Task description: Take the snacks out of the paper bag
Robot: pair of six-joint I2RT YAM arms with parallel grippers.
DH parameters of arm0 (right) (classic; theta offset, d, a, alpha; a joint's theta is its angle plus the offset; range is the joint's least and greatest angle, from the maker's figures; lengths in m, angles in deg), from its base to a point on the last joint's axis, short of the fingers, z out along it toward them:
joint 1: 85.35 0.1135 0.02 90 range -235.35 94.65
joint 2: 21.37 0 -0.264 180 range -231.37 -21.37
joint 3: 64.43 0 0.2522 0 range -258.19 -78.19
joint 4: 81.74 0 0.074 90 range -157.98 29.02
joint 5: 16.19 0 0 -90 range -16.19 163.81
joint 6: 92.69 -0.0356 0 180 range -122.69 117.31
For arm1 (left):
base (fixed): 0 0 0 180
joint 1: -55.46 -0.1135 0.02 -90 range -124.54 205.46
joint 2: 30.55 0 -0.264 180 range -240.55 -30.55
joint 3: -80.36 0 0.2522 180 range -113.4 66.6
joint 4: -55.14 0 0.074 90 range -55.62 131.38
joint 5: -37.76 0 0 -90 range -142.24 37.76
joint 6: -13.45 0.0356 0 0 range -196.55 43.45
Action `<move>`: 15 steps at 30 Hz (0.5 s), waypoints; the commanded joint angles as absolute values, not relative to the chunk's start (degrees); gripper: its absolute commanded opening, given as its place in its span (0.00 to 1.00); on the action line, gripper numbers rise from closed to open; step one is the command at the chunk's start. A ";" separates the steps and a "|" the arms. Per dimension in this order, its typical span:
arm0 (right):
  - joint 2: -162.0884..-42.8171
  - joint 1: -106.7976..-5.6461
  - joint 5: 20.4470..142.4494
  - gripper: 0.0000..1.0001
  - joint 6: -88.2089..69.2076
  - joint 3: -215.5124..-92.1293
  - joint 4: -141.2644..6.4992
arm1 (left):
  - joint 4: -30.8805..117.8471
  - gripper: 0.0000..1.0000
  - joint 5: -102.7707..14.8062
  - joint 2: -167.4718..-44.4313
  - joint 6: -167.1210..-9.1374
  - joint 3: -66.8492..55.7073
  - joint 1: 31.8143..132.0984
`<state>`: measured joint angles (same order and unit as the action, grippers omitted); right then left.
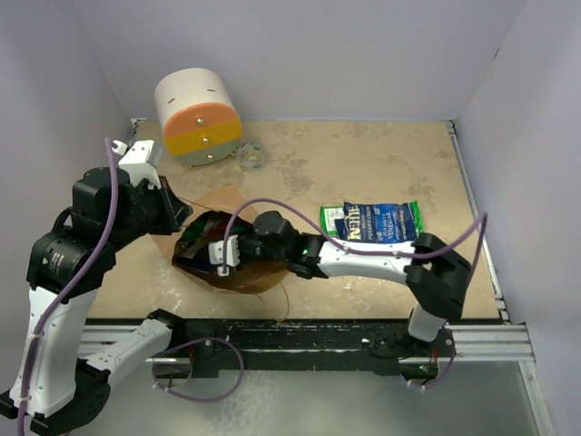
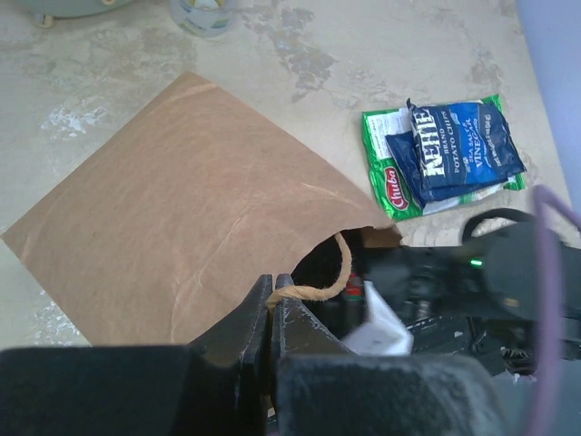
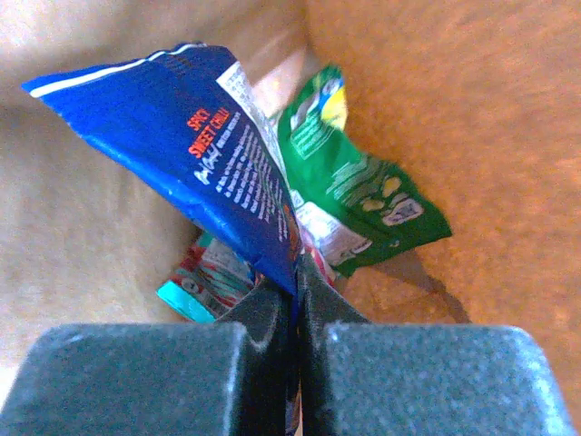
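Left gripper (image 2: 270, 304) pinches the paper bag (image 2: 182, 200) by its twisted handle (image 2: 320, 289); right gripper (image 3: 295, 292), inside the bag, is clamped on a dark blue packet (image 3: 200, 136), green packet (image 3: 363, 191) just beside.

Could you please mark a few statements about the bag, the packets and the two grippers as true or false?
1. The right gripper is shut on a blue packet inside the paper bag. True.
2. The left gripper hangs open above the table. False: it is shut on the bag's twisted handle.
3. Three packets lie on the table outside the bag, a dark blue Kettle packet and another dark blue one overlapping a green packet. True.
4. Apart from the gripped packet, the bag is empty. False: a second green packet and a teal packet lie inside.
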<state>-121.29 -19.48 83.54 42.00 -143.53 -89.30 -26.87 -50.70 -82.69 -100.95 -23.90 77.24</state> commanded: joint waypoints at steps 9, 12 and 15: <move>-109.76 -19.60 88.71 0.00 9.37 -141.93 -86.83 | -21.16 0.00 -55.54 -79.68 -103.22 -22.11 77.24; -108.01 -19.68 91.38 0.00 6.35 -145.90 -77.58 | -21.24 0.00 -56.74 -79.29 -103.75 -21.78 77.19; -103.64 -19.75 94.77 0.00 6.49 -147.49 -69.77 | -20.80 0.00 -57.95 -79.00 -104.74 -20.97 77.18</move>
